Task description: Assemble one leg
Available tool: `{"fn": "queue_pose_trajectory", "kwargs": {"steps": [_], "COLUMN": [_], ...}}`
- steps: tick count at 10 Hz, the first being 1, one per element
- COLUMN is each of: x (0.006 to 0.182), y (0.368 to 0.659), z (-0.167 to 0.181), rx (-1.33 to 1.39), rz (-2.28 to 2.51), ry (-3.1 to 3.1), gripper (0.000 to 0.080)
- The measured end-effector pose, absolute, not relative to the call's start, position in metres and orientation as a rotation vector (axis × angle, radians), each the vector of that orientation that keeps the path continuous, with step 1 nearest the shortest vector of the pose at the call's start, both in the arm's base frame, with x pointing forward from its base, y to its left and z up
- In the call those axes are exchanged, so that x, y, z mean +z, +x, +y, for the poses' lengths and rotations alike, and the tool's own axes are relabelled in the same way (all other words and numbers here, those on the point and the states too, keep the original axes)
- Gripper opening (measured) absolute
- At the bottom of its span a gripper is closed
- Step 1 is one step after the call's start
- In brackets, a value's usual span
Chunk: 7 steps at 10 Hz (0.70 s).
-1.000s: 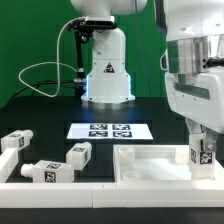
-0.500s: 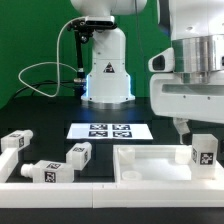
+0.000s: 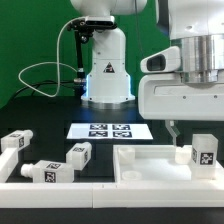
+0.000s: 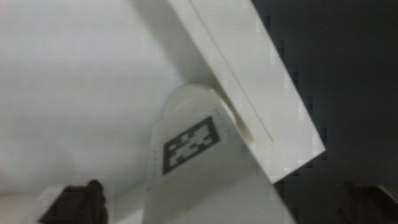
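One leg (image 3: 205,152), a small white block with a tag, stands upright in the right near corner of the large white tray-shaped part (image 3: 150,172). My gripper (image 3: 196,126) hangs just above it, open and empty; one finger (image 3: 173,128) shows to the exterior view's left of the leg. In the wrist view the leg (image 4: 192,143) with its tag sits against the tray's rim (image 4: 249,90), clear of my gripper (image 4: 222,208); two dark fingertips show at the edge. Three more legs (image 3: 14,141), (image 3: 78,152), (image 3: 45,171) lie at the exterior view's left.
The marker board (image 3: 110,130) lies flat on the black table behind the tray. The robot base (image 3: 107,70) stands at the back with a cable (image 3: 40,72) looping to its left. A white ledge (image 3: 60,195) runs along the front.
My gripper has let go of the leg. The leg stays standing in the tray's corner.
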<state>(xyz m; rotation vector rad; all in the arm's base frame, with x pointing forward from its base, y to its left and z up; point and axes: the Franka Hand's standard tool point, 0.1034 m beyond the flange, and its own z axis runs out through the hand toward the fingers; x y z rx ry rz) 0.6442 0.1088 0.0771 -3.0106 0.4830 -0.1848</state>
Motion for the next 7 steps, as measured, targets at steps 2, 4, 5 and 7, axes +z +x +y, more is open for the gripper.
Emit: {"fn": "queue_pose_trajectory", "kwargs": {"steps": [2,4,5,7], "x": [0.0677,0.0675,0.0673,0.0671], "y": [0.639,0.6392,0.639,0.6389], "z": [0.1085,0.1075,0.1082,0.1078], "rx": [-0.203,-0.204,-0.197,-0.187], "rz": [0.369,0.363,0.504,0.699], "ry": [-3.034,-3.038,-3.009,-2.962], "gripper": [0.0649,0.0416,0.0416,0.0284]}}
